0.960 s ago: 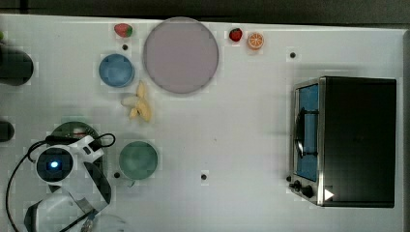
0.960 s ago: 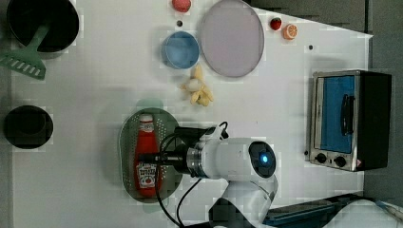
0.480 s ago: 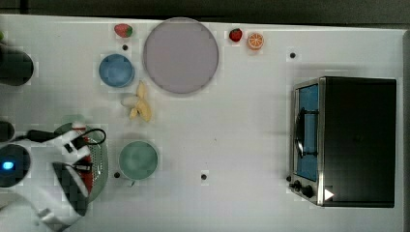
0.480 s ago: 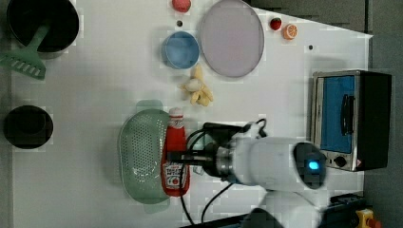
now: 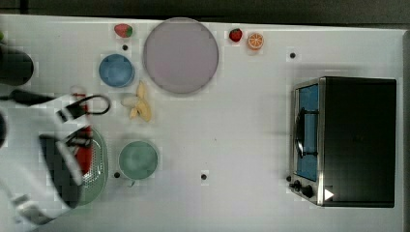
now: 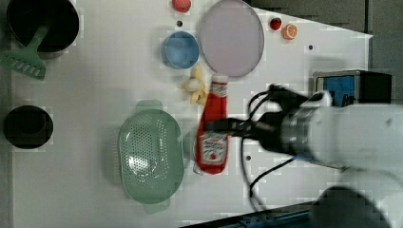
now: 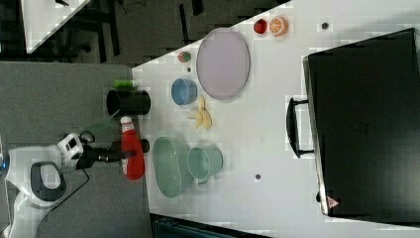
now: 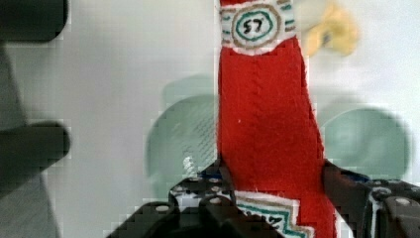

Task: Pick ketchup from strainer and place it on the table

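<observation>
The ketchup [image 6: 212, 124], a red squeeze bottle with a white cap and label, hangs in the air above the table [image 6: 95, 85], lying level. My gripper [image 6: 224, 126] is shut on its body from above. In the left view it sits just right of the strainer [image 6: 149, 156], a pale green perforated basin that stands empty. The wrist view shows the ketchup [image 8: 267, 114] between my dark fingers [image 8: 341, 183], with the strainer [image 8: 183, 139] blurred far below. In the right view the ketchup [image 7: 131, 154] floats to the left of the strainer [image 7: 167, 166]. My arm covers most of the strainer [image 5: 99, 166] in the top view.
A round green bowl [image 5: 138, 159] stands next to the strainer. Beyond it lie banana pieces [image 6: 196, 88], a blue bowl [image 6: 180, 50] and a large grey plate [image 6: 231, 38]. A toaster oven [image 5: 348, 140] fills the top view's right. A black pot [image 6: 43, 23] with a green spatula and a black cup [image 6: 27, 126] stand at the left view's left.
The ketchup lay in the strainer with my gripper on it; it has since been lifted out, rising and shifting toward the left view's right. The strainer now stands empty.
</observation>
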Tool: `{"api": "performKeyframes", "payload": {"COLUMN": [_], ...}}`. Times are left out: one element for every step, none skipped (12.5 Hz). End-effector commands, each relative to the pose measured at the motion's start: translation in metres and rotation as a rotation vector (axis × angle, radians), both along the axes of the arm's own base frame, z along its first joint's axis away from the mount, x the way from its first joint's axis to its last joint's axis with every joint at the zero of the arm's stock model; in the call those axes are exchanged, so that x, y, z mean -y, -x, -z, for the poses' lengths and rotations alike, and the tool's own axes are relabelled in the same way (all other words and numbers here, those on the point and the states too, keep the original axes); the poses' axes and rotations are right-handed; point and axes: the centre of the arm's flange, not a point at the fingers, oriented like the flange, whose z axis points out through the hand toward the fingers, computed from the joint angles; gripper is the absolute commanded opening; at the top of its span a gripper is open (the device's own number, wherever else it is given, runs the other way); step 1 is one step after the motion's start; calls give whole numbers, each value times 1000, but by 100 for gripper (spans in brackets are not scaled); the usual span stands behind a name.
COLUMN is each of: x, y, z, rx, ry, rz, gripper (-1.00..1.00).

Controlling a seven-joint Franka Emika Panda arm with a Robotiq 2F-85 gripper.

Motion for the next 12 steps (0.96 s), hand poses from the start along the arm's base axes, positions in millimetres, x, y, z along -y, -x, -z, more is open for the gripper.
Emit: {"api": "performKeyframes", "payload": {"x": [135,166,193,216,237,254,269,279,287,294,299,304], "y": [-56,-64,-69,-72,-73,-71,-65,-59,-52,-44,-38,-32], "z": [11,12,14,17,19,27,39,53,67,83,97,111], "rx": [-14,-3,4,4,-3,-25,-52,-74,-87,-91,-82,-66], "ry": [47,81,116,141,150,154,158,159,160,160,158,156], "rz": [53,25,8,5,32,61,80,86,94,105,115,124], "gripper": [18,18,18,18,18,18,18,18,18,18,18,18]}}
